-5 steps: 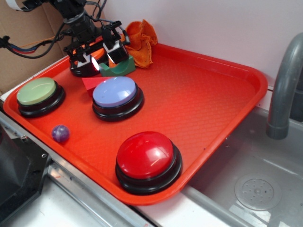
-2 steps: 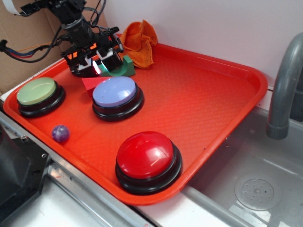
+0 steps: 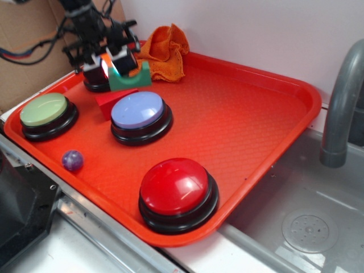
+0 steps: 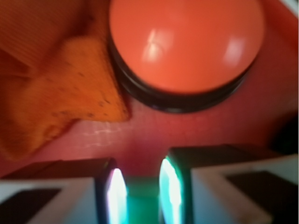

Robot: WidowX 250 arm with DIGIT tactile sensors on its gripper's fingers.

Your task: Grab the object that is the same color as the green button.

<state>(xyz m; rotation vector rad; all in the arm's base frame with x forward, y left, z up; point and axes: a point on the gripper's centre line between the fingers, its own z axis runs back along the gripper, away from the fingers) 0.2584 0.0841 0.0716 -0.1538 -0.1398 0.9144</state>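
Note:
The object, a small dark green block (image 3: 129,78) with an arch cutout, hangs just above the back left of the red tray (image 3: 256,114). My gripper (image 3: 111,64) is shut on it. In the wrist view the green block (image 4: 142,203) sits squeezed between the two fingers of the gripper (image 4: 142,186), with the tray floor below. The green button (image 3: 44,109), pale green on a black base, stands at the tray's left edge, apart from the gripper.
An orange button (image 4: 187,42) and an orange cloth (image 3: 165,48) lie under and behind the gripper. A red wedge (image 3: 114,101), lavender button (image 3: 138,111), red button (image 3: 175,186) and purple ball (image 3: 72,160) share the tray. A grey faucet (image 3: 341,102) and sink are on the right.
The gripper has shifted up and slightly left, and the green block has come with it, off its spot beside the cloth.

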